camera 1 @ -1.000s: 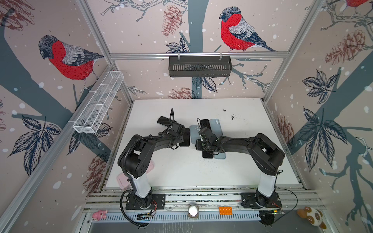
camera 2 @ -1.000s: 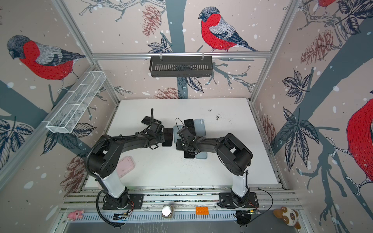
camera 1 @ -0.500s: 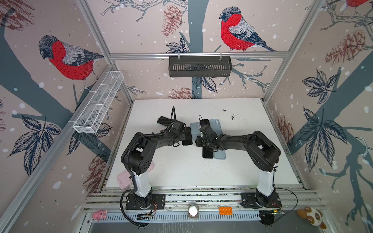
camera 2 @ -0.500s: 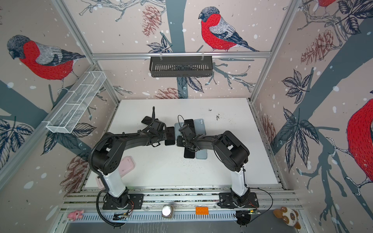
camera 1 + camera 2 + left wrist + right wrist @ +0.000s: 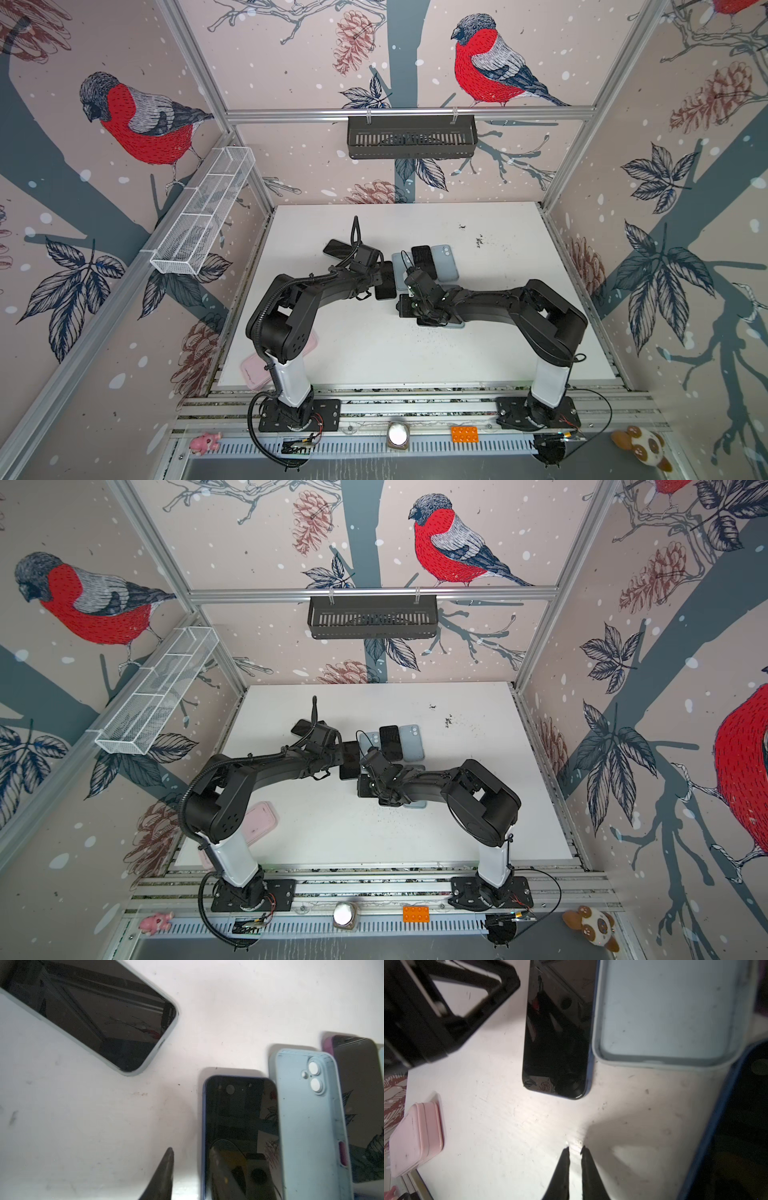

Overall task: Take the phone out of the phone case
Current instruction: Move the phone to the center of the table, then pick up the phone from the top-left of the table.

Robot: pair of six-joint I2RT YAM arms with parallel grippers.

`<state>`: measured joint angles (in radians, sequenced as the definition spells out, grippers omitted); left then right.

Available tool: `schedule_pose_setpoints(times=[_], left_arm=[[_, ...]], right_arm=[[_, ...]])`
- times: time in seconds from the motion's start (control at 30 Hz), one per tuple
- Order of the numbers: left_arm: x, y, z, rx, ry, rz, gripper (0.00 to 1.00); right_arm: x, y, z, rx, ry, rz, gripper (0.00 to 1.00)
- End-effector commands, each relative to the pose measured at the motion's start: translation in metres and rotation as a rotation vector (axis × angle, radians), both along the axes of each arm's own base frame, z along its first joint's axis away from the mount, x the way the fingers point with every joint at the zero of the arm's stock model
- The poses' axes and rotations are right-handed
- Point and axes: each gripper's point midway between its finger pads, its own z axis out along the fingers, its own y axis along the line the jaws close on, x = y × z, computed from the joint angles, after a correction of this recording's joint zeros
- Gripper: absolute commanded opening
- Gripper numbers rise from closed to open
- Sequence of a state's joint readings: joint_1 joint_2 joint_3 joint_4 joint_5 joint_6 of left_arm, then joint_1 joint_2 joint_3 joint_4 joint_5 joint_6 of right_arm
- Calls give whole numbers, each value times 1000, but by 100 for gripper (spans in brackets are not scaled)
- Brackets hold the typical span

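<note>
Lying screen-up near the middle of the bench, the phone is bare, out of its case, and its own dark blue rim shows along both long edges. A pale case, empty, touches one long edge. The left fingers stand part way apart astride the other long edge, one over bare bench and one over the glass, clamping nothing that I can make out. The right fingers are almost together over bare bench off the phone's end, holding nothing. The phone should be stiff, with slick, breakable glass, and the rim looks stiff and hard. The best hold is probably by the phone's two long edges. In both top views the left wrist half hides the phone, and only the left wrist view shows the astride stance. The right wrist view adds the phone's other end and a pink case toward the front left corner.
</note>
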<state>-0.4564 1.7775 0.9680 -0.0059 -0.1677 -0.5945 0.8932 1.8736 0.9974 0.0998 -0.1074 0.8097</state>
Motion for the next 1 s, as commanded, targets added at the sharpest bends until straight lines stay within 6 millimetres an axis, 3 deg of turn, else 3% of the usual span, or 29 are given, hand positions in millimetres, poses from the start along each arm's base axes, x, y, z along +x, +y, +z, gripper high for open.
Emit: schedule_pose_setpoints(times=[0.0,0.2,0.37,0.57,0.73,0.87,0.97], left_arm=[[3,10,18,-5,-54,50,43],[-3,34,47,3,-110,108,76],[-1,60,51,33,-96,155,91],[10,77,41,46,-54,180,95],[22,81,37,29,-18,205,97],[35,83,31,1,13,229,100],[46,83,26,-29,31,241,100]], right_arm=[[2,6,-3,12,11,-5,15],[18,17,-5,17,-4,-18,15],[36,25,-4,25,-9,-33,15],[49,22,7,34,-38,-43,16],[34,24,29,101,-47,18,25],[12,20,68,167,-100,87,37],[-1,5,102,158,-213,146,55]])
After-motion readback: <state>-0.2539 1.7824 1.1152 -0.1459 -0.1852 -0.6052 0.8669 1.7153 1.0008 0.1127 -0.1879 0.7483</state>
